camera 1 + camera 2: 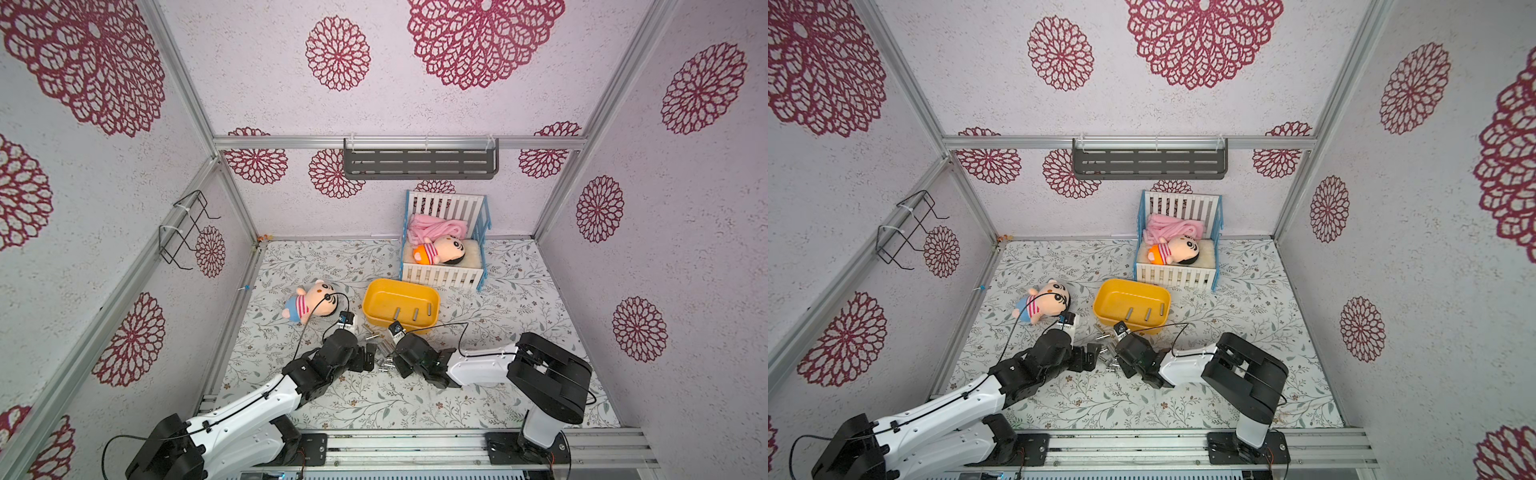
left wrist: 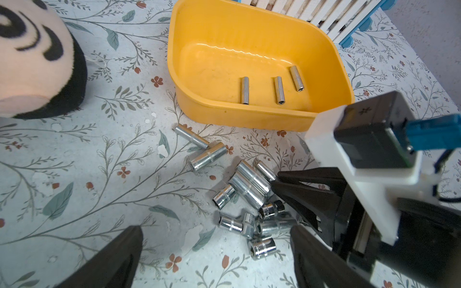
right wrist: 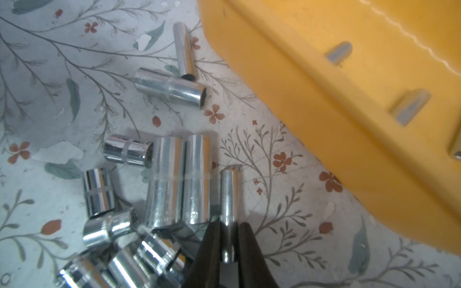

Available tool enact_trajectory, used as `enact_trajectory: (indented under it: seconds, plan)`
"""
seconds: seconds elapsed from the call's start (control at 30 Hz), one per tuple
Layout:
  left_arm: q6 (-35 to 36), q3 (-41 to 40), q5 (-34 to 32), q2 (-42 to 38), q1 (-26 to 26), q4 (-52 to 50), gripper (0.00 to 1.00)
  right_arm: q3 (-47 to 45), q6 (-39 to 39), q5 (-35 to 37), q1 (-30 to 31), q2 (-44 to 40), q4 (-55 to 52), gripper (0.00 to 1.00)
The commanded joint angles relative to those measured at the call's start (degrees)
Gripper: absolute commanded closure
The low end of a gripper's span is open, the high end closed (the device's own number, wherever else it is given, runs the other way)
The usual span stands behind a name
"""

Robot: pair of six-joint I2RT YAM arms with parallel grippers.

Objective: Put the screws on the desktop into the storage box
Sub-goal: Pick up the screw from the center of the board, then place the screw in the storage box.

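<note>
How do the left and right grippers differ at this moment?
The left gripper is open, holding nothing; the right gripper is shut on a slim screw. The left fingers stand wide apart over the pile; the right fingers pinch at its side nearest the box. Both hang over the same pile on the desktop.

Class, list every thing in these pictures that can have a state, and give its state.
storage box, upright, holding three screws.
right gripper, shut on a slim screw.
left gripper, open, empty.
loose screws, lying clustered on the desktop.
plush doll, lying on the desktop.
second doll, lying in the toy crib.
</note>
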Motion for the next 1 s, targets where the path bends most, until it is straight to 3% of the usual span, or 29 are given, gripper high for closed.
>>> enact_trajectory:
  seconds: [0.0, 0.3, 0.5, 0.83, 0.97]
  plan:
    - [-0.36, 1.57, -0.37, 0.26, 0.04, -0.26, 0.03, -0.46, 0.07, 0.59, -0.29, -2.4, 1.7, 0.89]
    - [-0.25, 1.92, -1.6, -0.12, 0.04, -1.05, 0.03, -5.17, 0.02, 0.52, -0.21, -12.25, 4.56, 0.91]
    - [0.31, 2.0, -1.95, -0.73, 0.04, -1.24, 0.03, -2.5, 0.98, 1.19, -1.22, -18.02, 0.04, 0.92]
    - [0.91, 1.67, -1.29, -1.12, -0.13, -0.83, 0.03, 9.09, 0.88, -4.3, -15.15, -9.18, -3.5, 0.92]
    - [0.52, 1.21, -1.64, -0.2, -0.44, 1.09, 0.02, 9.56, -0.5, -4.24, -17.01, -7.67, -2.2, 0.9]
